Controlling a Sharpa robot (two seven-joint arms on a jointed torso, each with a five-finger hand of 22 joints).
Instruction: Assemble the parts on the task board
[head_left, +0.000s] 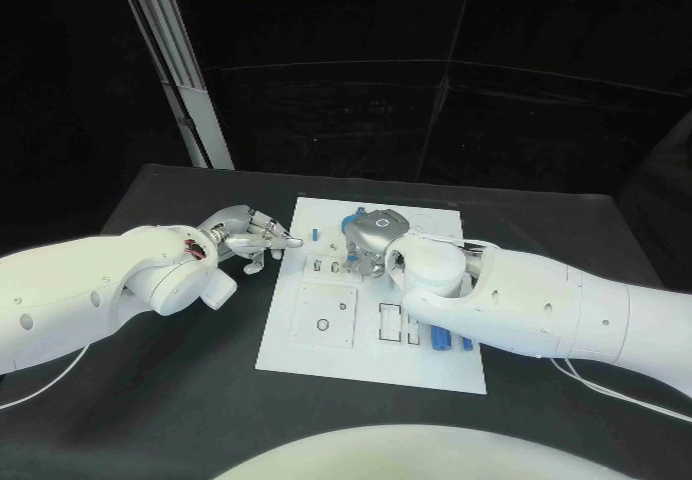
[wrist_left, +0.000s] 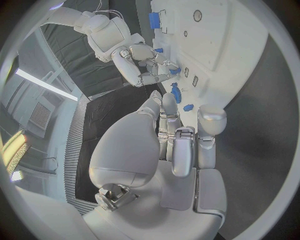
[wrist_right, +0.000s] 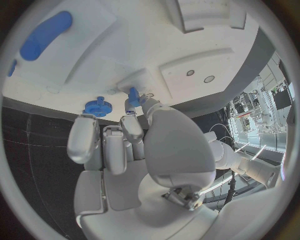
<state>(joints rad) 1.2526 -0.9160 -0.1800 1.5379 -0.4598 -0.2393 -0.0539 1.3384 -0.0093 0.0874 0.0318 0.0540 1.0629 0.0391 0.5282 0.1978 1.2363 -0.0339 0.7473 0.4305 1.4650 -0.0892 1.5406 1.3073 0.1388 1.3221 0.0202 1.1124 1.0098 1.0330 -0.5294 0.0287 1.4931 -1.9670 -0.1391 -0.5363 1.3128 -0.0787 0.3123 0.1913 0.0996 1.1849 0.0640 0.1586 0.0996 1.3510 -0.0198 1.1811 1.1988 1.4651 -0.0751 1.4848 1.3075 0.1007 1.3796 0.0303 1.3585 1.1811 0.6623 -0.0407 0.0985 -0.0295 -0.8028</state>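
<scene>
Two robot hands work over the board (head_left: 433, 350) on the desk (head_left: 173, 400). Right robot hand (head_left: 369, 238) pinches a small blue part (wrist_right: 133, 95), maybe a peg, above the board. Left robot hand (head_left: 248, 236) is curled in, holding nothing. A tilt could jam it

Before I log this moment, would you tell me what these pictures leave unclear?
- Head view: the right hand covers the task board beneath it, hiding any part there.
- Head view: the right arm overlaps the long blue part.
- Left wrist view: whether the left hand touches the board is unclear.
</scene>
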